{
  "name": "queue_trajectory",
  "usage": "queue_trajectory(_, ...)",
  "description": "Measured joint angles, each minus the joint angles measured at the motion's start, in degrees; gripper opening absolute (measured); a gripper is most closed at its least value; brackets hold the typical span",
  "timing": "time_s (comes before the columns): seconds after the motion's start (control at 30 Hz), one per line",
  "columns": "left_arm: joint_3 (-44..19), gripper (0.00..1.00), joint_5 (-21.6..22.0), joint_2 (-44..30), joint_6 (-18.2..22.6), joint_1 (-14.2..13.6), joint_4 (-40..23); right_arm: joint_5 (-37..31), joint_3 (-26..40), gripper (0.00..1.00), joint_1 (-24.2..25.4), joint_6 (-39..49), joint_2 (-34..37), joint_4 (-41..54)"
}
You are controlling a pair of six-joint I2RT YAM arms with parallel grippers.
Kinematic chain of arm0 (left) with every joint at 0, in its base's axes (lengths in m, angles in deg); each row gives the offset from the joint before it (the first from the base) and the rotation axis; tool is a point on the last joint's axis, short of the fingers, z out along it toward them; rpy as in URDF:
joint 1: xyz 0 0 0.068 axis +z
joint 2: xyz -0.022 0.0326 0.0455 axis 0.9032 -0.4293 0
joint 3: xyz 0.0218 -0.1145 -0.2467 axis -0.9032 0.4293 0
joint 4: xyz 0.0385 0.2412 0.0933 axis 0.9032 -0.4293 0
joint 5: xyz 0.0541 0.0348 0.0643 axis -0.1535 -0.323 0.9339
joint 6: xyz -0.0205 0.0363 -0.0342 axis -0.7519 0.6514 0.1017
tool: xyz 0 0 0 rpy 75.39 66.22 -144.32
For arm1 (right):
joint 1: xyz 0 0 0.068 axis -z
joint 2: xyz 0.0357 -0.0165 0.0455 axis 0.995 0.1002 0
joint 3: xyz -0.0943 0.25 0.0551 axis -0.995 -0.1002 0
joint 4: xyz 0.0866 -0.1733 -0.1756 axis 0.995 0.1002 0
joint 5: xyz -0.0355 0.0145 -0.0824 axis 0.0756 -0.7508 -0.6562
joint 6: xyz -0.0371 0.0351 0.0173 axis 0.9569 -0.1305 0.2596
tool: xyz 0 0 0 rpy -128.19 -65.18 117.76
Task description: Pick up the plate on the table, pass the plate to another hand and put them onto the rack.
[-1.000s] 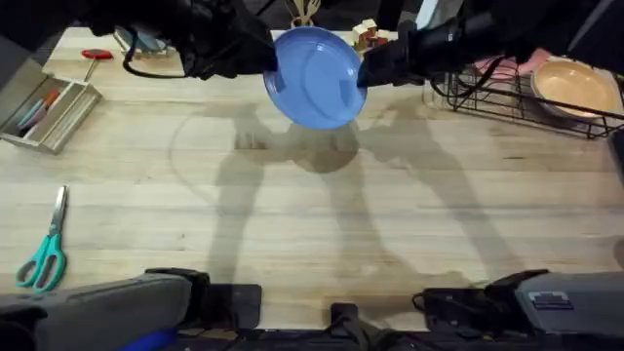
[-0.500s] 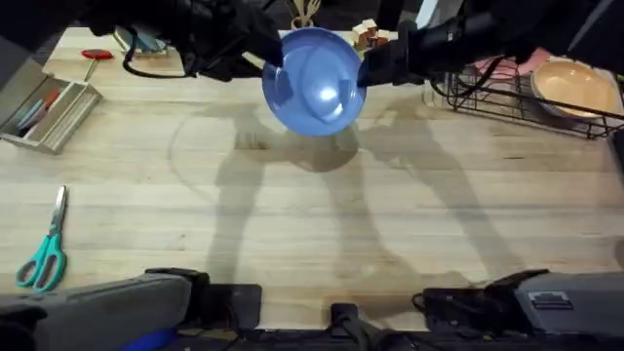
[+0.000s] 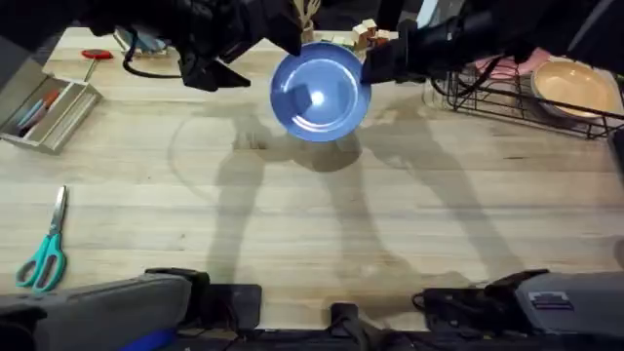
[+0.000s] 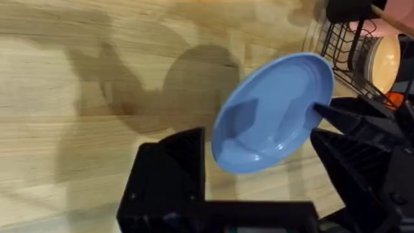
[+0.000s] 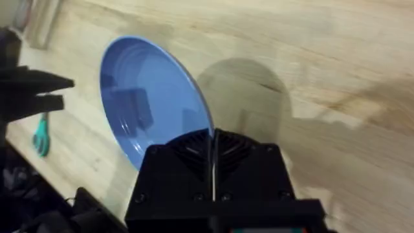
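Plate: we see the blue plate held up off the bench, above its far edge near the middle, face tilted toward the overhead camera.
Right claw: our right claw pinches the plate's right rim; in its wrist view the two pads sit pressed together on the edge.
Left claw: our left claw sits just beside the plate's upper-left rim, fingers spread, apparently off the plate. In its own wrist view the plate hangs just past the two fingers we see, with no contact visible.
Step in hand: we judge the handover all but done, the right side carrying the plate alone.
Rack: the black wire rack stands at the far right corner, a peach plate already in it.
Doing it well: we want the left arm clear before the right swings; keep the pinch firm, since a glossy rim can slip. Turn the plate on edge, line it up between two dividers, lower gently.
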Motion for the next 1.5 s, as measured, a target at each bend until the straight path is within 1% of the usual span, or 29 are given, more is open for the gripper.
queue_trajectory(0.17,0.0,0.993,0.0,0.0,0.0,0.0,0.0,-3.2,0.0,0.030,0.5,1.7,0.0,-0.8)
queue_trajectory(0.27,0.0,0.993,0.0,0.0,0.0,0.0,0.0,-4.3,0.0,0.030,2.2,4.7,0.0,-1.9)
queue_trajectory(0.43,0.0,0.995,0.1,0.0,0.0,0.0,0.0,-5.4,0.0,0.030,7.8,10.0,-1.5,-5.0)
queue_trajectory(0.6,0.0,0.994,0.5,0.0,0.0,0.0,0.0,-5.9,0.0,0.030,15.2,15.3,-6.7,-9.0)
queue_trajectory(0.77,0.0,0.995,0.7,0.0,0.0,0.0,0.0,-6.1,0.0,0.030,22.3,17.5,-11.5,-12.8)
queue_trajectory(0.9,0.0,0.995,0.9,0.0,0.0,0.0,0.0,-6.1,0.0,0.030,26.8,18.2,-13.6,-14.6)
queue_trajectory(1.1,0.0,0.995,1.3,0.0,0.0,0.0,0.0,-6.1,0.0,0.030,32.7,18.5,-15.4,-16.7)
queue_trajectory(1.3,0.0,0.995,1.3,0.0,0.0,0.0,0.0,-6.1,0.0,0.030,37.3,19.4,-15.9,-19.8)
queue_trajectory(1.5,0.0,0.995,1.3,0.0,0.0,0.0,0.0,-6.1,0.0,0.029,41.4,23.3,-15.9,-26.7)
